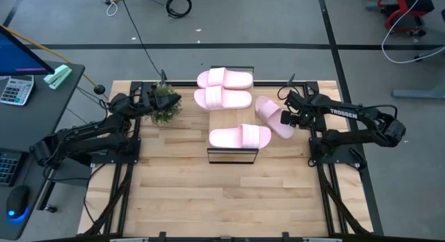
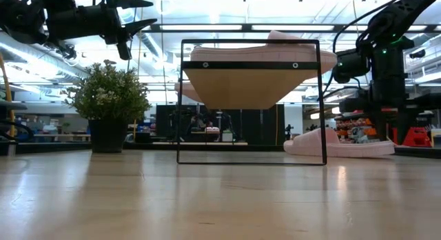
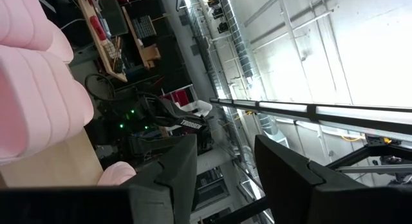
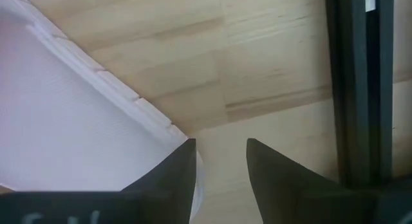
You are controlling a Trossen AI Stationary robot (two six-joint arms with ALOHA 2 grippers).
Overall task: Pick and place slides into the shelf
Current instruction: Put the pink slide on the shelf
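Observation:
Three pale pink slides lie on the shelf's (image 1: 233, 117) wood top board: two side by side at its far end (image 1: 224, 79) (image 1: 222, 98) and one near its near end (image 1: 240, 136). The fourth slide (image 1: 268, 108) lies sole-down on the table right of the shelf, also in the low view (image 2: 344, 145). My right gripper (image 1: 285, 118) is open and points down over that slide's right edge (image 4: 174, 130); one finger is over the edge, the other over bare table. My left gripper (image 1: 172, 99) is open, raised above the plant, left of the shelf. My right gripper (image 4: 220, 161) stands at the right edge of the slide on the table, pointing down from above. One finger (image 4: 183, 169) overlaps the slide's rim; I cannot tell whether it touches it. The slide lies flat on the table.
A small potted plant (image 1: 165, 111) stands on the table left of the shelf, under my left gripper (image 2: 138, 12). The shelf's black frame (image 2: 251, 161) stands open beneath the board. Bare tabletop (image 1: 222, 193) spreads toward the near edge. A desk with a calculator (image 1: 15, 89) stands off to the left.

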